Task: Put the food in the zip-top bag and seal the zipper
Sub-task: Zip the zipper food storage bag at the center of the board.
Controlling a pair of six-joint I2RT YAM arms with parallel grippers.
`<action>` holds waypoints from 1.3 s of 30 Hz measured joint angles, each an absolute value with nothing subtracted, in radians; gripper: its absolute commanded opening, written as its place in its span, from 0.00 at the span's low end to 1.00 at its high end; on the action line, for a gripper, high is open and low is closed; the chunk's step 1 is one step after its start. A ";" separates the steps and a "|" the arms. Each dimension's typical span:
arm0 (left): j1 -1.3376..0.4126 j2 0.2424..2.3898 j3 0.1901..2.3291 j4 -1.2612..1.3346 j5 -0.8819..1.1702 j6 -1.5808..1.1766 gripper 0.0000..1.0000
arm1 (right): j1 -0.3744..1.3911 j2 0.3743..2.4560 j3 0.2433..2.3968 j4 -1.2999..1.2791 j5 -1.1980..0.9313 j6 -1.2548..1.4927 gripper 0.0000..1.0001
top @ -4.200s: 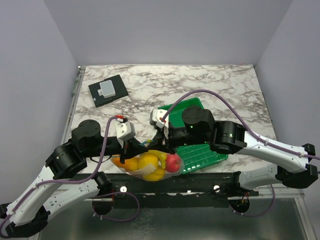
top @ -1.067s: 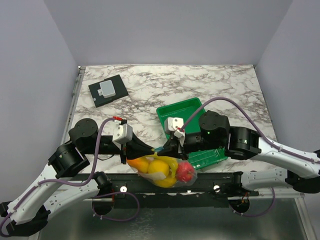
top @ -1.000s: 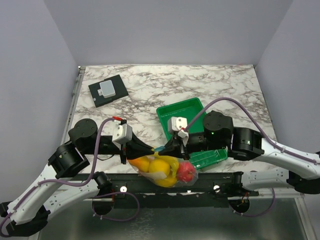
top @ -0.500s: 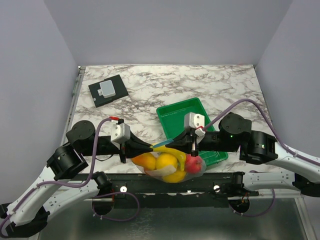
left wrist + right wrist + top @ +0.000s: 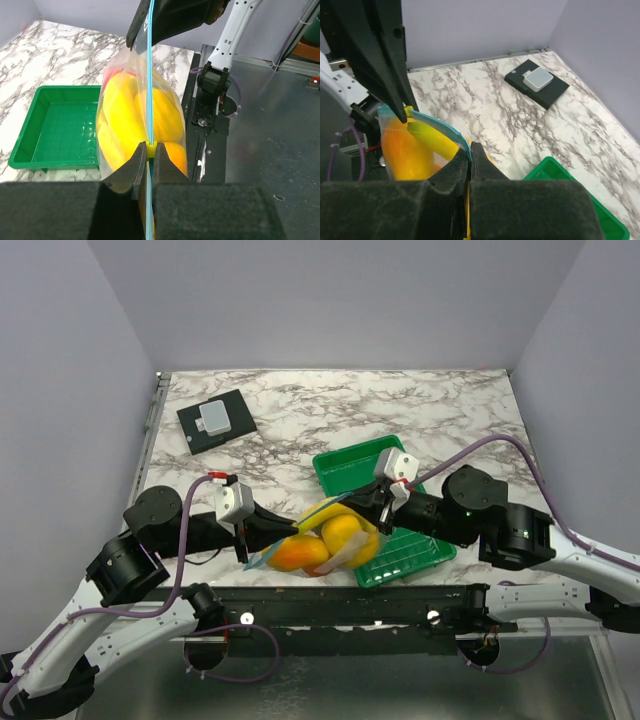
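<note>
The clear zip-top bag hangs stretched between my two grippers above the table's near edge. The food is inside it: yellow bananas and mangoes show through the plastic. The light blue zipper runs taut from one gripper to the other. My left gripper is shut on the zipper at a small yellow slider. My right gripper is shut on the zipper's other end. In the top view the left gripper is at the bag's left and the right gripper at its upper right.
A green slatted tray lies right of centre, partly under the right arm; it also shows as the tray in the left wrist view. A black pad with a grey device lies at the back left. A metal rail with the arm bases runs along the near edge.
The bag has risen from hanging low over the front rail and now sits higher, pulled out between the grippers. The right gripper moved right and back; the left gripper rose slightly.
</note>
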State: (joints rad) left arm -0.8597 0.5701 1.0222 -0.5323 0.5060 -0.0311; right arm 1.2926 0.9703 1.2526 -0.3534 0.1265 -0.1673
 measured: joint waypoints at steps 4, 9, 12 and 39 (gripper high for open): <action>-0.860 0.570 1.022 -0.544 0.479 -0.034 0.00 | 1.296 0.970 1.234 -0.325 0.203 -0.181 0.01; -0.860 0.570 1.021 -0.556 0.461 -0.036 0.00 | 1.297 0.964 1.191 -0.261 0.287 -0.197 0.01; -0.860 0.572 1.017 -0.561 0.451 -0.039 0.00 | 1.298 0.951 1.155 -0.220 0.338 -0.212 0.01; -0.859 0.611 1.016 -0.564 0.400 -0.043 0.00 | 1.303 1.033 1.085 0.191 0.901 -0.520 0.01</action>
State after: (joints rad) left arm -0.8585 0.6106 1.0161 -0.5640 0.3996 -0.0433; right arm 1.3033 1.0328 1.0855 0.1909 0.9009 -0.5201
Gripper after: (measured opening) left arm 0.027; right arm 0.008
